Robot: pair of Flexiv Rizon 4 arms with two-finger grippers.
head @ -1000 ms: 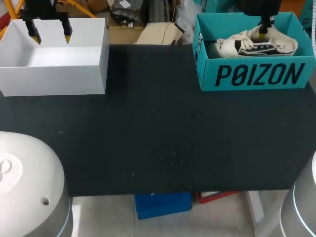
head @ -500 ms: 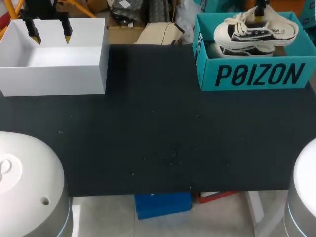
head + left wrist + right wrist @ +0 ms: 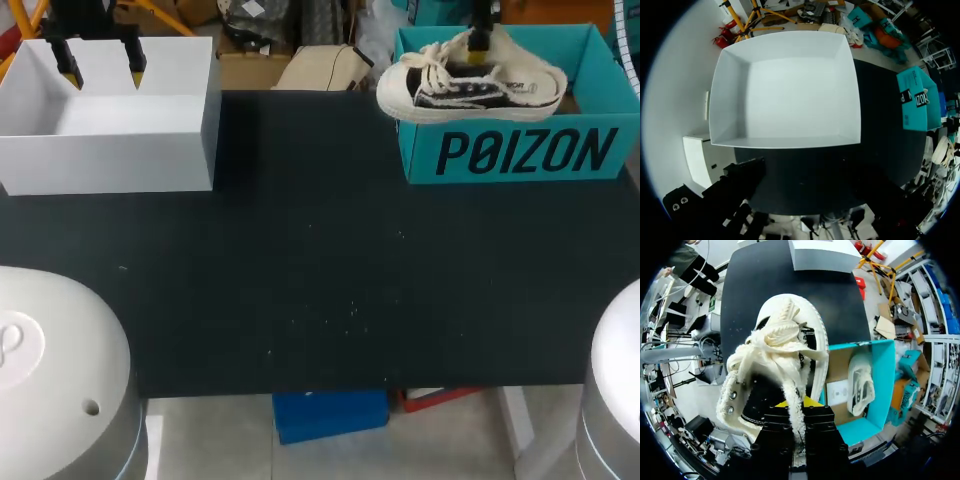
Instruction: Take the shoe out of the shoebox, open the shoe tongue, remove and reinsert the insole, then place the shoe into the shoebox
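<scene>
**Right claw holds the shoe over the shoebox's edge**

The right claw (image 3: 479, 40) is clamped on the shoe (image 3: 470, 88), gripping it from above at the tongue and laces. In the right wrist view the claw (image 3: 794, 405) has its black fingers on either side of a cream lace strand, and a bit of yellow tip shows between them. The shoe (image 3: 785, 365) is cream canvas with black side panels, a white rubber sole and toe cap, and thick cream laces.

The shoe hangs clear of the shoebox (image 3: 520, 150), roughly level. Its heel is over the box. Its toe sticks out past the box's left wall, above the black tabletop (image 3: 320, 280).

The shoebox is teal and stands open at the tabletop's far right corner. Large dark block lettering runs across its front wall, and the left wrist view shows more print on a side wall (image 3: 917, 100). The right wrist view shows the brown floor of the shoebox (image 3: 880, 365). A second shoe (image 3: 860, 382) lies on that floor beside a white slip (image 3: 837, 390) whose print is too small to read.

The left claw (image 3: 102, 70) is well apart from all this, at the far left corner. Its fingers are spread with nothing between them, above the open white box (image 3: 110, 150). That box (image 3: 785, 90) is plain and bears no writing.
</scene>
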